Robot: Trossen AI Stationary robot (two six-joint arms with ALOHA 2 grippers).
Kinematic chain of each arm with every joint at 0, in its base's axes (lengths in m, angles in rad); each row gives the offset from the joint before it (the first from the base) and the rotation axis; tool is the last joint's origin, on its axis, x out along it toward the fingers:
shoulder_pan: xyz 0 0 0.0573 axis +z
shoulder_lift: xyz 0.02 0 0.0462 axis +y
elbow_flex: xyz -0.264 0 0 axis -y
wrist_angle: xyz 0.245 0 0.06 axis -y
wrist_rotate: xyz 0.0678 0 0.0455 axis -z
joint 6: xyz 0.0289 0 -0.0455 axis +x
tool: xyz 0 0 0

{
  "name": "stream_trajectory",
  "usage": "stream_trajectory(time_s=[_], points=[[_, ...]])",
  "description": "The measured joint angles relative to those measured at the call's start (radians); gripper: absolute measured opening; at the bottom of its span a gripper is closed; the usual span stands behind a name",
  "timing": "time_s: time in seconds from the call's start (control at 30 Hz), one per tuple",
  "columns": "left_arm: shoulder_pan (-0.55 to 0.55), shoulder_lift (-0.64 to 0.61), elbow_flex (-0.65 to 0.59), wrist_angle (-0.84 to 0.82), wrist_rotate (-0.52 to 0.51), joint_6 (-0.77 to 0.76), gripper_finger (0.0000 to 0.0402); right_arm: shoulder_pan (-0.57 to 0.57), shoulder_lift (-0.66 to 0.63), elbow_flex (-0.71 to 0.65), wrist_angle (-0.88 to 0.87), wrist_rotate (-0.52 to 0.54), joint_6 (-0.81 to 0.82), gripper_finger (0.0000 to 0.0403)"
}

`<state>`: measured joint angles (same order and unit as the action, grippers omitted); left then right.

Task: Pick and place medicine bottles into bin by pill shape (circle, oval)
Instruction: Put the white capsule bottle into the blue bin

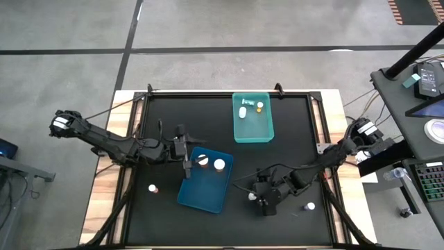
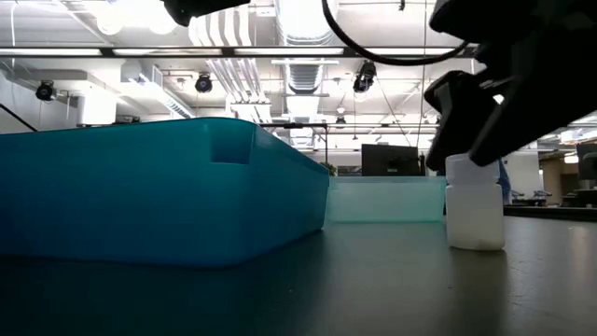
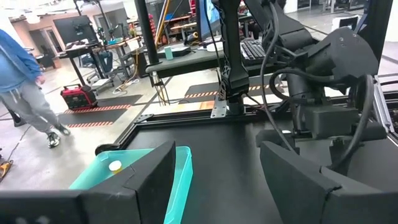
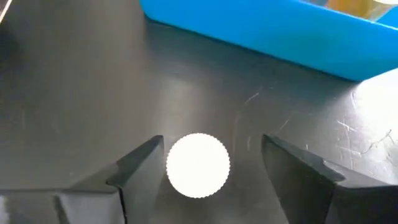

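Note:
My right gripper (image 4: 211, 168) is open and points down over an all-white bottle (image 4: 198, 165), one finger on either side of its cap without touching. The bottle stands upright on the black table (image 2: 474, 215), near the front right of the blue bin (image 1: 205, 179). My left gripper (image 3: 217, 180) is open and empty at the blue bin's far left edge (image 1: 186, 161). Two white-capped bottles (image 1: 211, 162) lie in the blue bin. The teal bin (image 1: 252, 117) holds a few bottles, one amber (image 1: 259, 106).
One loose bottle stands left of the blue bin (image 1: 152, 187) and another near the table's front right (image 1: 310, 206). The teal bin stands at the far middle. The right arm (image 1: 326, 161) reaches in from the right edge. A person (image 3: 25, 87) walks in the room beyond.

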<state>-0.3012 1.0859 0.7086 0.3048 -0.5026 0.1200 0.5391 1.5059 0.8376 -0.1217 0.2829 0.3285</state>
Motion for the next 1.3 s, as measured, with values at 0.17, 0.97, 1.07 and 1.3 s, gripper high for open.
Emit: stream_trajectory(time_s=[0.17, 0.97, 1.07, 1.3], points=[[0.0, 0.0, 0.0, 0.0, 0.0, 0.0, 0.0219, -0.01, 0.002, -0.032, 0.044, -0.029, 0.019, 0.023], [0.0, 0.0, -0.001, 0.001, 0.0, -0.004, 0.0219, -0.102, -0.288, -0.074, 0.48, -0.158, -0.088, 0.0133], [0.0, 0.0, -0.002, 0.001, 0.0, -0.004, 0.0219, -0.118, -0.331, -0.074, 0.614, -0.159, -0.084, 0.0135], [0.0, 0.0, -0.002, 0.001, 0.0, -0.004, 0.0219, -0.135, -0.379, -0.075, 0.926, -0.2, -0.083, 0.0137]])
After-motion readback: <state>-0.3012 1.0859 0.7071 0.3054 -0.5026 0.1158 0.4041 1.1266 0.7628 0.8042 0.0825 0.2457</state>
